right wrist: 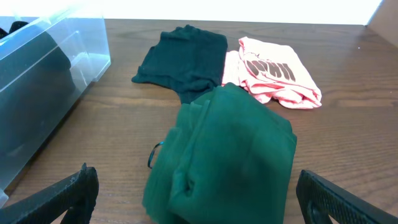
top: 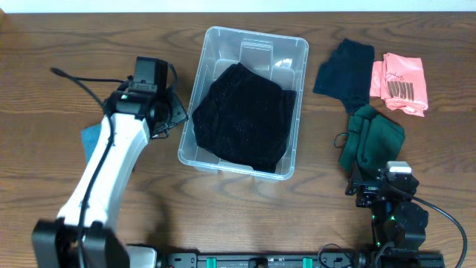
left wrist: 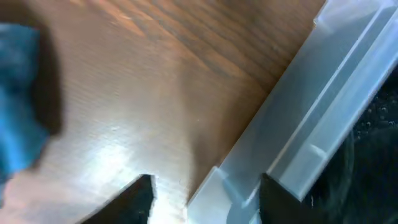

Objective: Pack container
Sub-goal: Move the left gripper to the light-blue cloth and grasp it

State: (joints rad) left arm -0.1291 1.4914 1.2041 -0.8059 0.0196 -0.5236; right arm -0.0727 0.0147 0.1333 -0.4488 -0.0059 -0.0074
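Observation:
The container (top: 294,56) is a clear plastic bin at the table's middle, with a black garment (top: 242,115) lying inside. My left gripper (top: 175,112) is open at the bin's left wall. In the left wrist view the bin's rim (left wrist: 311,118) lies between the fingers (left wrist: 205,199), and the black garment (left wrist: 379,143) shows behind it. My right gripper (top: 387,182) is open and empty at the front right. In the right wrist view its fingers (right wrist: 199,205) sit just in front of a folded green garment (right wrist: 230,149).
A dark navy garment (top: 344,68) and a pink printed garment (top: 401,83) lie at the back right, behind the green garment (top: 370,138). A blue cloth (top: 91,136) lies under my left arm and shows in the left wrist view (left wrist: 18,93).

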